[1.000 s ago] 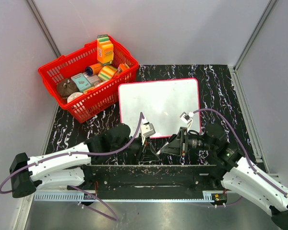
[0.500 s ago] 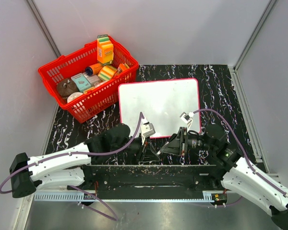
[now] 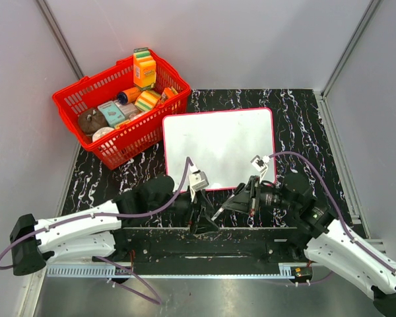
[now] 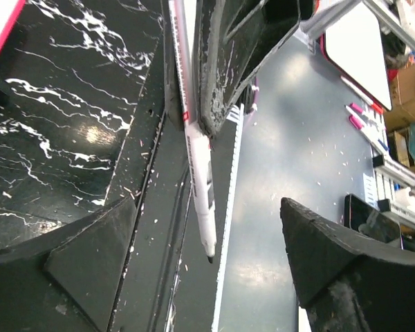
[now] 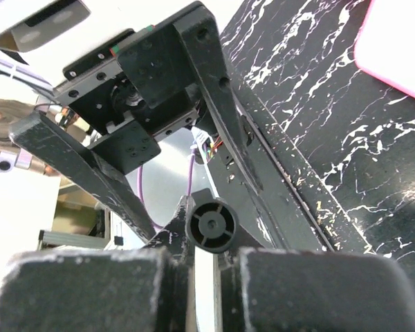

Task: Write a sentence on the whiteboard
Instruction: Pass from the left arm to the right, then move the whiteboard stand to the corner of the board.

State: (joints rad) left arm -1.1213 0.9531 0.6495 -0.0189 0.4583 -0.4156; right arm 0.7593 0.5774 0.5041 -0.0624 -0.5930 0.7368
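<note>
Overhead camera from behind; both wrist cameras close on marker point(image 4: 197, 173).

Surface point(image 3: 303, 109): black, white marble veining, soft glare patch point(image 4: 97, 135). Walls point(image 3: 251, 39): plain pale grey panels, back and both sides. Corner posts point(image 3: 59, 39): slanted aluminium profile. Near edge: brushed metal sheet point(image 3: 218, 298), even diffuse light.

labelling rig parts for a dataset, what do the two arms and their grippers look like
The left arm and right arm each have white links near the base, black segments toward the wrist and a loose purple cable running along them. The left gripper and right gripper are black, with two wedge-shaped fingers scuffed with pale specks.
</note>
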